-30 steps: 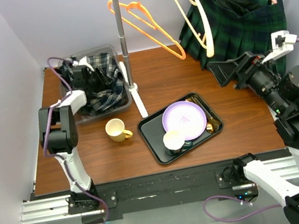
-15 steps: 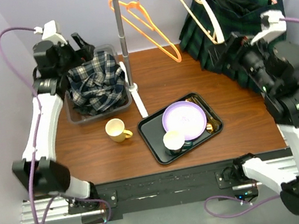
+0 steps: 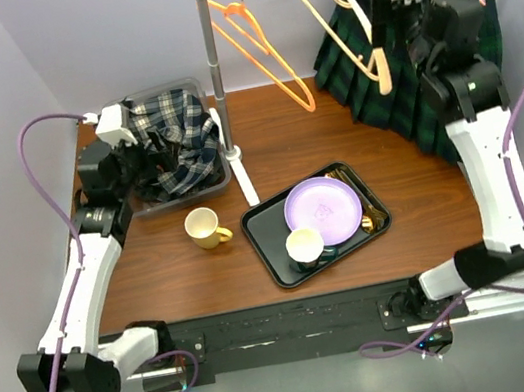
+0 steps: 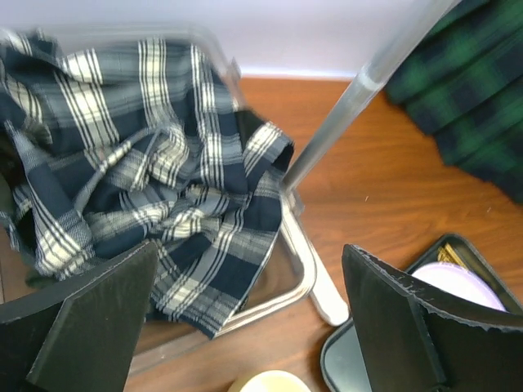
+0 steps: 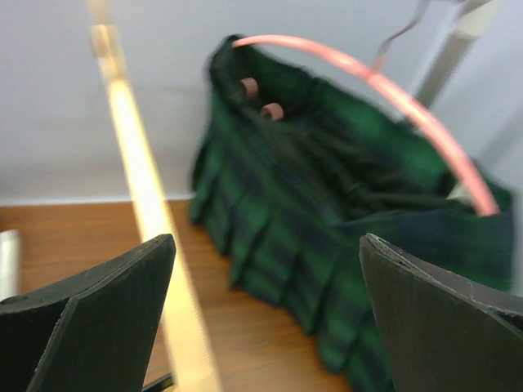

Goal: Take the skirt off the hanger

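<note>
Left of the rack pole (image 3: 219, 82), your left fingers (image 4: 98, 318) hang spread wide and empty over the bin (image 4: 304, 265) of checked cloth (image 4: 163, 188). They have no part in this step, so leave them there. Right of the pole, the green skirt (image 3: 394, 81) hangs on the pink hanger (image 5: 384, 82). Your right fingers (image 5: 90, 302), also wide apart and empty, face it closely. Steer past the cream hanger (image 5: 147, 204), pinch the waistband cloth beside the pink pegs (image 5: 260, 98), never the hanger, and draw it off gently.

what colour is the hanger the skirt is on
Pink. The hanger carrying the skirt shows best in the right wrist view.
</note>
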Controlling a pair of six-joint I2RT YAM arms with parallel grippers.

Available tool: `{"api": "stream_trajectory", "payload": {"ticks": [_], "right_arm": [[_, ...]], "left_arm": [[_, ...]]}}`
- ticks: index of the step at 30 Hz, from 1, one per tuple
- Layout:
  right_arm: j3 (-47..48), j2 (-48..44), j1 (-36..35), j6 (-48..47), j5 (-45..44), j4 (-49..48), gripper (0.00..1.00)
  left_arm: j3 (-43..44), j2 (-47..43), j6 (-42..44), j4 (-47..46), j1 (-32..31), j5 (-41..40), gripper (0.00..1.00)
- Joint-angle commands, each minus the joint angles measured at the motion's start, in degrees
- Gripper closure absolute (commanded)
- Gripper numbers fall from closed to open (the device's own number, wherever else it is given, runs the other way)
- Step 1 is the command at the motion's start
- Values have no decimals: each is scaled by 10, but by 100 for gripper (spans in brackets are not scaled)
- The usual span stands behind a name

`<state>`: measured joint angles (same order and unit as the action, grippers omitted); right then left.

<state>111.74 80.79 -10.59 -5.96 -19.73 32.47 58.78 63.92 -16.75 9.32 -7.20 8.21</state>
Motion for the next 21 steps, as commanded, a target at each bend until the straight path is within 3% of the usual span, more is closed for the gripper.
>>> {"api": "stream_trajectory", "payload": {"ticks": [1, 5, 10, 21], "right_arm": [[80, 29, 42, -81, -51, 6, 1], [109, 51, 104, -72, 12, 7, 1], [179, 88, 211, -13, 186, 58, 1], [258, 165, 310, 54, 312, 74, 1]], "left_arm": [[-11, -39, 1, -84, -1, -3, 0], [-12, -40, 1, -83, -1, -14, 0], [-11, -34, -1, -83, -2, -9, 0], [-16, -41, 1, -82, -1, -28, 0]]}}
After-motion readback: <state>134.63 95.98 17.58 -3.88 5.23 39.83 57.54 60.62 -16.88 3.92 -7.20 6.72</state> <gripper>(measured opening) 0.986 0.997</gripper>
